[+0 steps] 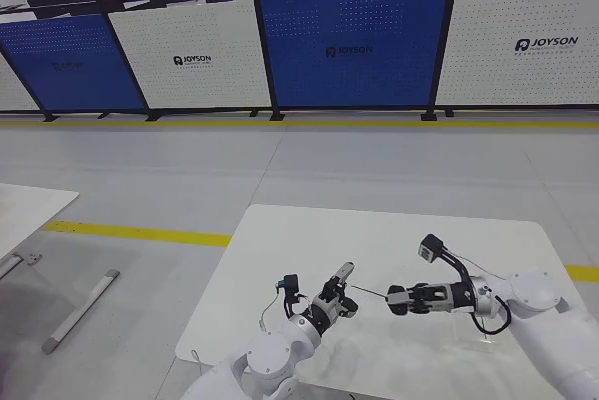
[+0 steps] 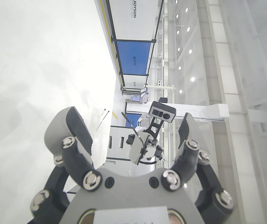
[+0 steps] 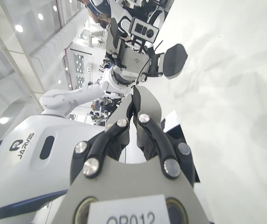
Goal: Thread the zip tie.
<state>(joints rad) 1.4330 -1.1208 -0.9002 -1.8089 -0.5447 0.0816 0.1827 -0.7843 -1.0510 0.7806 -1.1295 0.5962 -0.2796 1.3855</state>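
- Zip tie [image 1: 371, 291], pinched over the table [image 1: 309, 230] by the clamped right gripper [image 1: 391, 298], tail aimed at the left gripper [image 1: 347, 288]
- Left gripper spread wide, gripping nothing
- Risks closing on air: thin tail, easily sagging or knocked sideways

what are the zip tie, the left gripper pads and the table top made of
The zip tie is a thin black strip, probably flexible plastic; its finish is too fine to judge. The left gripper pads look matte black with ribbed edges, likely rubber. The table is smooth white, faintly reflective, perhaps laminate.
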